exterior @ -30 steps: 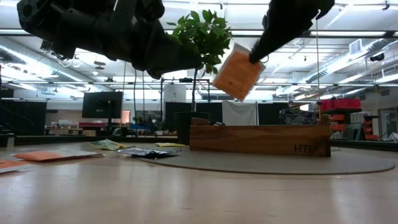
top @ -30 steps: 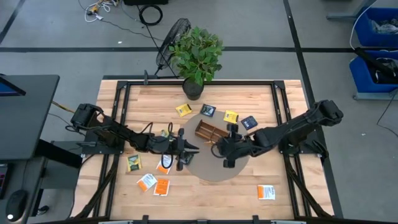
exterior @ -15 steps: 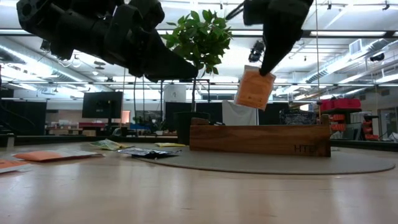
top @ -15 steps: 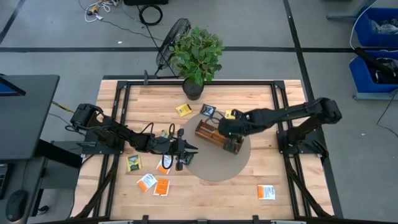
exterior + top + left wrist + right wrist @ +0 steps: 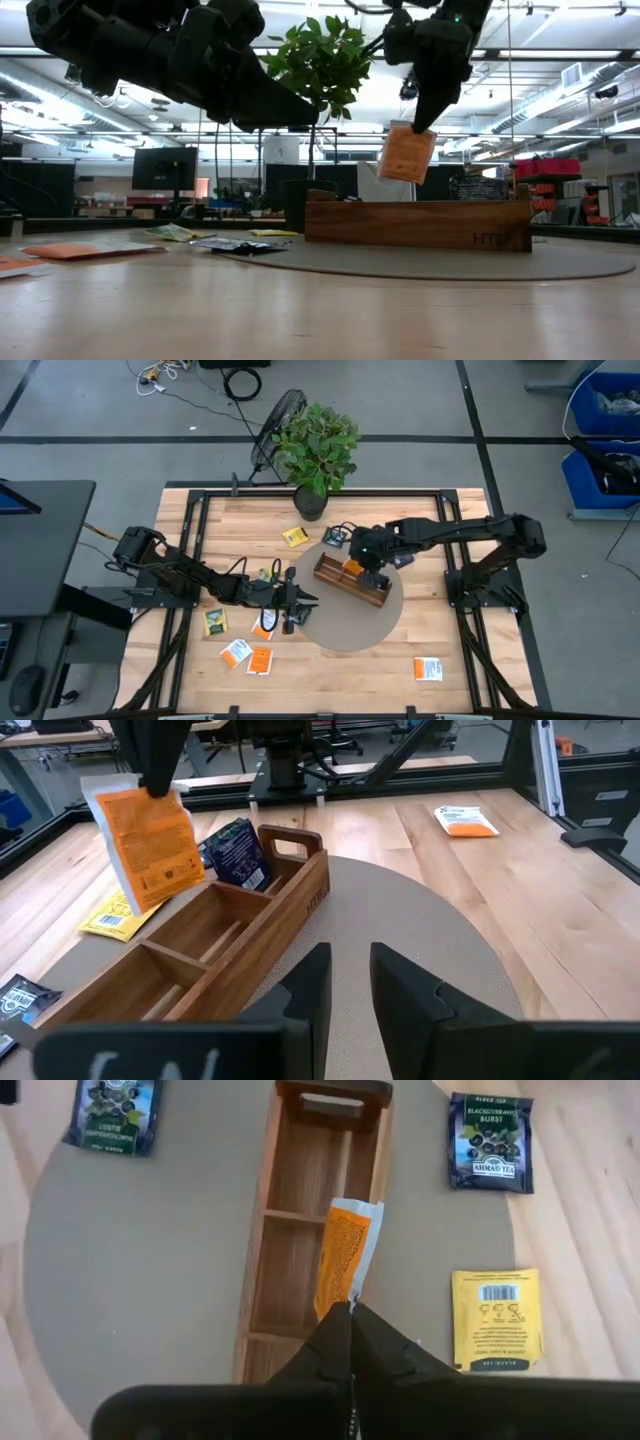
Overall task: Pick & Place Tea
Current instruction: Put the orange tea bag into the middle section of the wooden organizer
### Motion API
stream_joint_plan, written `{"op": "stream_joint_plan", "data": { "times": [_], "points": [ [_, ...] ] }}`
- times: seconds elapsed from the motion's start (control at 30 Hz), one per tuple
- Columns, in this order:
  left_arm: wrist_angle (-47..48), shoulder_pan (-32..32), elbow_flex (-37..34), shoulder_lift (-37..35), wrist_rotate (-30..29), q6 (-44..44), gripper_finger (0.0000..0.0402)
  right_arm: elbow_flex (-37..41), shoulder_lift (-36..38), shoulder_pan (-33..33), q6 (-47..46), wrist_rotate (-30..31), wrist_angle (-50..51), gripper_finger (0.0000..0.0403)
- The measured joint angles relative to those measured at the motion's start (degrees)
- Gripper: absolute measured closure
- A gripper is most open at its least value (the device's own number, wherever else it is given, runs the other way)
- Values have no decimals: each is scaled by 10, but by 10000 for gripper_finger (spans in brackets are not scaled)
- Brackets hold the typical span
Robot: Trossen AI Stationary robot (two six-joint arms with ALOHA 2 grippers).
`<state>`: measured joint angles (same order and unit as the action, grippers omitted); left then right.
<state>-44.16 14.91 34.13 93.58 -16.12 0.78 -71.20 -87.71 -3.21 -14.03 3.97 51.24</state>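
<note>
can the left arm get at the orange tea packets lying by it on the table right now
Probably yes. The left tool hovers over the edge of the round mat, near the orange packets, its fingers holding nothing, and nothing lies over them. The right tool is away above the wooden box, shut on an orange tea packet.

We count twelve tea packets across the overhead view and the right wrist view.

- Yellow: two, namely the first yellow packet [image 5: 294, 537] at upper centre and the second yellow packet [image 5: 497, 1320] at lower right of the wrist frame.
- Dark blue: three, the left dark blue packet [image 5: 110, 1115], the right dark blue packet [image 5: 490, 1140] and the one under the left tool.
- Green: two green packets, one at the left and one partly behind the left arm.
- Orange: three, the lifted orange packet [image 5: 406, 154], the centre-left orange packet [image 5: 263, 628] and the lower-left orange packet [image 5: 260, 660].
- White-with-orange: two, the lower-left white packet [image 5: 235, 652] and the lower-right white packet [image 5: 428, 669].

We also record one wooden box [image 5: 345, 582], one round mat [image 5: 345, 630] and one potted plant [image 5: 316, 448].
</note>
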Motion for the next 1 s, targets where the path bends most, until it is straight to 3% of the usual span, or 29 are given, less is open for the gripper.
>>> {"op": "stream_joint_plan", "data": {
  "times": [0.7, 1.0],
  "points": [
    [4, 1, 0, 0, 0, 6, 323, 1, -99, -13, 25, 0, -14, 402],
    [5, 1, 0, 0, 0, 11, 323, 1, -101, -12, 25, 58, -7, 333]
  ]
}}
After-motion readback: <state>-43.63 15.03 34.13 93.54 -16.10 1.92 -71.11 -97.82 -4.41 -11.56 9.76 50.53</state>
